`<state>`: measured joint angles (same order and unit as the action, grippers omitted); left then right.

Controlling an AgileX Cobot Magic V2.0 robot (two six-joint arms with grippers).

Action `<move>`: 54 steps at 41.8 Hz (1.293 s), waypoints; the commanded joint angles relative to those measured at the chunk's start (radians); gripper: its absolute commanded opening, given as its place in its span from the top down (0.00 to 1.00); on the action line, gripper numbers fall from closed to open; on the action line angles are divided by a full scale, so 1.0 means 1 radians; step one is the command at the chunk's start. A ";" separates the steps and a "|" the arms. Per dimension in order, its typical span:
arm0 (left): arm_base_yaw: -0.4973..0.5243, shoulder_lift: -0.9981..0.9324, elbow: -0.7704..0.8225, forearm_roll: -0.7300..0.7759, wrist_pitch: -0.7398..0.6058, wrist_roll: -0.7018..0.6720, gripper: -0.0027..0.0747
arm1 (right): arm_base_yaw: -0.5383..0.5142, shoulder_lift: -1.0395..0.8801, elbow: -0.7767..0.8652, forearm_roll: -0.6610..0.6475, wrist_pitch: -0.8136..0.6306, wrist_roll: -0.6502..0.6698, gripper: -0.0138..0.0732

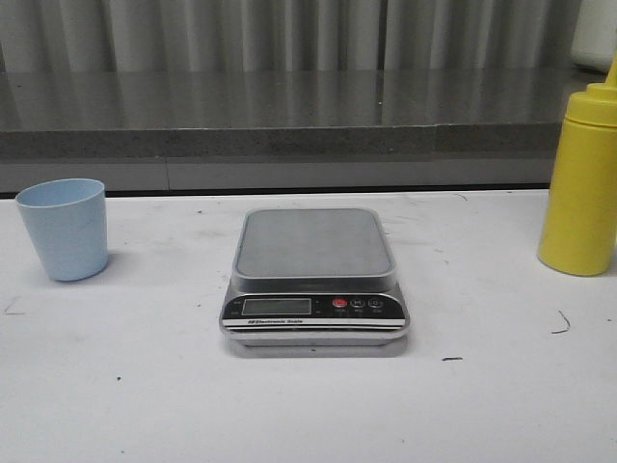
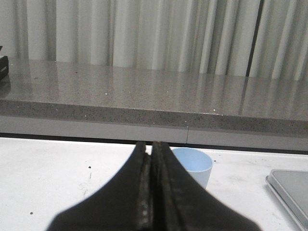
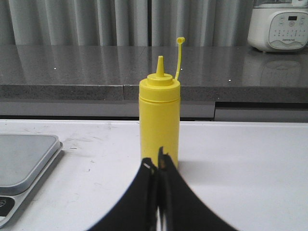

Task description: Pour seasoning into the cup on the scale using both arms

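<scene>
Front view: the scale (image 1: 314,280) sits in the middle of the white counter (image 1: 125,386), its steel platform bare, its black panel with the red button facing the camera. The cup (image 1: 64,229) stands upright at the far left, well apart from the scale. The bottle (image 1: 581,183) stands upright at the far right edge, also well apart from the scale, its nozzle tip cut off by the frame. Neither arm shows in this view.

In the left wrist view, the left gripper (image 2: 150,159) has its jaws pressed together, holding nothing. The cup (image 2: 193,164) stands just beyond them on the counter, not touching, with a corner of the scale (image 2: 291,190) off to one side.

In the right wrist view, the right gripper (image 3: 157,166) also has its jaws closed on nothing. The bottle (image 3: 159,120) stands right behind them, its nozzle uncapped and the tethered cap sticking up beside it; contact cannot be told. A white appliance (image 3: 278,25) sits on the grey ledge (image 3: 72,72) behind.
</scene>
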<state>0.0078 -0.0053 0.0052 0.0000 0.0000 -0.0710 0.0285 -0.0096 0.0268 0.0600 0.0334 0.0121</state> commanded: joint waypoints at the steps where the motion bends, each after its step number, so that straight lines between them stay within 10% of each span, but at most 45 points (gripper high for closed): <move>1: -0.008 -0.018 0.022 0.000 -0.104 0.003 0.99 | -0.008 -0.017 -0.007 -0.015 -0.107 -0.012 0.98; 28: -0.008 0.251 -0.627 0.000 0.416 0.003 0.99 | -0.005 0.285 -0.606 -0.085 0.380 -0.012 0.98; 54: -0.008 0.454 -0.592 -0.019 0.449 0.003 0.99 | -0.005 0.581 -0.638 -0.102 0.525 -0.056 0.95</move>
<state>0.0078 0.4225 -0.5607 -0.0102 0.5193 -0.0710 0.0285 0.5467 -0.5788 -0.0245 0.6023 -0.0074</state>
